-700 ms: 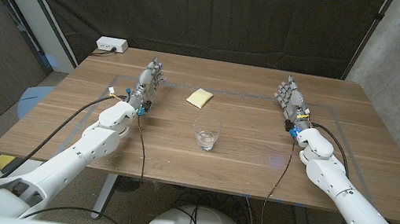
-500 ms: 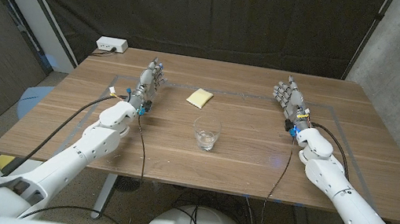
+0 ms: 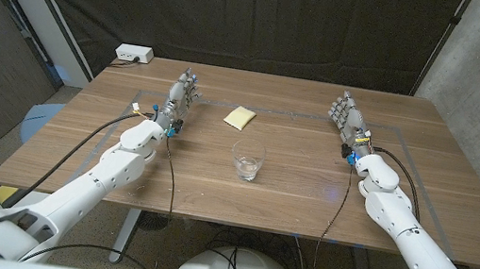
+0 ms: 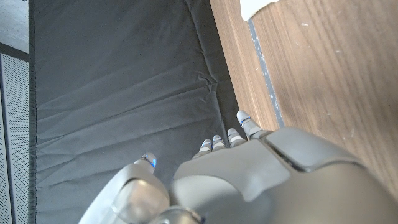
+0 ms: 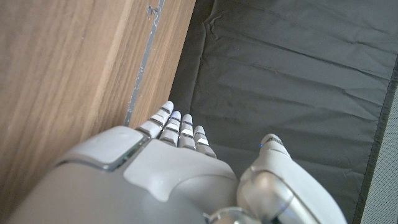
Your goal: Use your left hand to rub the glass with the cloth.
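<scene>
Nothing on the surface (image 3: 288,194) has shifted since the earlier frames: both arms, the glass and the cloth sit where they were, and at most the left forearm has eased a touch. Nearest the robot, the glass (image 3: 247,160) stands upright around the middle of the surface, between the two arms and somewhat closer to the left one. Farther back and a little to the left of it lies the cloth (image 3: 240,117), a small yellow square, flat and apart from the glass, one corner pointing away from the robot. About level with the cloth, the left robot hand (image 3: 180,99) stands with its fingers straight and pointing away, holding nothing; the cloth lies near it, toward the robot's right. The right robot hand (image 3: 349,120) stands likewise open and empty, well apart from both things. Judging by this, the reach for the cloth is a short sideways move inward for the left arm.
</scene>
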### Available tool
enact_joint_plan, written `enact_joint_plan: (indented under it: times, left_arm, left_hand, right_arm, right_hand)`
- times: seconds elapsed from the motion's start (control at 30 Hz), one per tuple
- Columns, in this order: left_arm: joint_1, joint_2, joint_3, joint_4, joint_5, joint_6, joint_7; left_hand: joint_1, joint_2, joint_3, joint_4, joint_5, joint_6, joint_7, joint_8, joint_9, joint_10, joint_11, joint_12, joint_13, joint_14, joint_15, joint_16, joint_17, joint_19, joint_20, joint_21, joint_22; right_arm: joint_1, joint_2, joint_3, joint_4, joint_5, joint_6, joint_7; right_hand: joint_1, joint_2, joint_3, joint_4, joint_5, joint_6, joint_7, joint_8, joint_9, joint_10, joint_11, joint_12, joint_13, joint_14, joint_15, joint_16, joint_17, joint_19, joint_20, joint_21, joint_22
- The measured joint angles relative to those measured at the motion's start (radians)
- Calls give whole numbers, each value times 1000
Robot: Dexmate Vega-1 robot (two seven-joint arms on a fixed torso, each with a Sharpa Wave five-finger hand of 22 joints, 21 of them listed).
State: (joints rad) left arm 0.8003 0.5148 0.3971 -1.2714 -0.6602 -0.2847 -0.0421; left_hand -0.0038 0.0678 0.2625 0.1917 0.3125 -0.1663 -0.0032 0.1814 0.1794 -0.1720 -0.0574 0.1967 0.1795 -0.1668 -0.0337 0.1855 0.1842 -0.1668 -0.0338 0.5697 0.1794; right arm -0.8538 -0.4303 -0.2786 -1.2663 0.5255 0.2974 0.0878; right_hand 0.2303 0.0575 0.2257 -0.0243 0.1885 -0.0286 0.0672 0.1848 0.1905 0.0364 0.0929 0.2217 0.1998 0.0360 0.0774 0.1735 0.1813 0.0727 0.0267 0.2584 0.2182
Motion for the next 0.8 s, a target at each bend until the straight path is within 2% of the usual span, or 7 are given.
enact_joint_plan:
  times: [0.23, 0.33, 0.43, 0.8]
  left_arm:
    - [-6, 2, 6, 3, -1, 3, -3]
    - [-8, 2, 9, 3, -2, 5, -5]
    - [-10, 4, 12, 3, -2, 7, -7]
    - [-11, 14, 19, -13, -2, 16, -16]
  left_hand:
    - [0, 0, 0, 0, 0, 0, 0, 4, 0, 0, 0, 0, 0, 0, 0, 0, 0, 0, 0, 0, 0]
    - [0, 0, 0, 0, 0, 0, 0, 4, 0, 0, 0, 0, 0, 0, 0, 0, 0, 0, 0, 0, 0]
    - [0, 0, 0, 0, 0, 0, 0, 4, 0, 0, 0, 0, 0, 0, 0, 0, 0, 0, 0, 0, 0]
    - [0, 0, -4, -4, 8, 0, 0, 4, 0, 0, 0, 0, 0, 0, 0, 0, 0, 0, 0, -5, 0]
  right_arm:
    - [-13, -4, 4, -13, -28, 3, 16]
    - [-22, -7, 5, -22, -37, 6, 19]
    - [-34, -12, 6, -34, -45, 11, 20]
    - [-99, -38, 9, -111, -70, 29, -3]
  right_hand:
    - [10, -10, -3, -12, 0, -4, 5, 0, -5, -9, 9, -4, -5, -5, 5, 0, 0, 4, -4, 0, -5]
    - [20, -20, -6, -25, 0, 9, 18, 8, -5, -3, 15, -4, -6, -5, 5, 1, 0, 7, -7, 0, -9]
    - [25, -25, -4, -28, 0, 18, 26, 12, -5, 2, 19, -4, -6, -5, 5, 4, 0, 11, -11, 0, -9]
    - [35, -35, -2, -38, 0, 27, 28, 12, -4, 13, 23, 1, -6, -5, 5, 4, -5, 12, -20, 0, -14]
